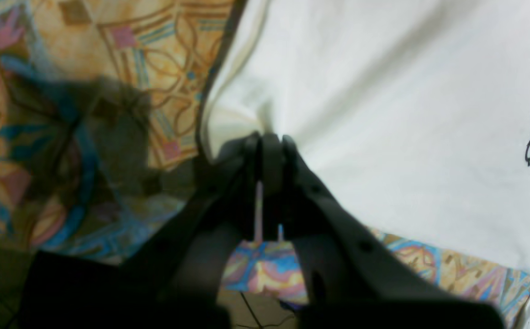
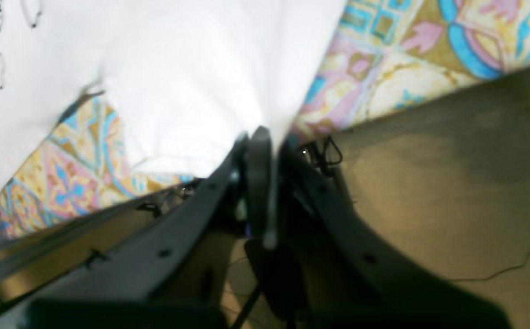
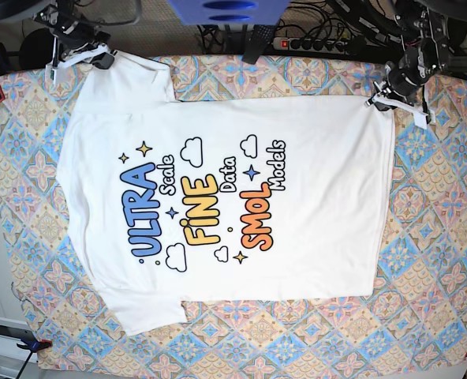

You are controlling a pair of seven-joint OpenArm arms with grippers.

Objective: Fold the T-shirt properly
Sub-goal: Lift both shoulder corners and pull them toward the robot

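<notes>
Large white short-sleeved cotton T-shirt spread print-up on patterned tablecloth, long axis left–right; far edge pinched at both corners – right gripper left, left gripper right (both clenched on cloth).

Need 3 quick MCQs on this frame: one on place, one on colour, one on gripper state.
1. Where does the right gripper hold the T-shirt?
A. a far corner, base view's left
B. the near hem
C. the print's middle

2. What colour is the word FINE in the print?
A. green
B. yellow
C. black

3. How does the left gripper stand?
A. wide open above the cloth
B. shut on the patterned table cover
C. shut on the T-shirt

Answers: A, its jaws pinch cloth at the top-left corner; B, the letters are yellow; C, white cloth bunches between its closed jaws.
</notes>
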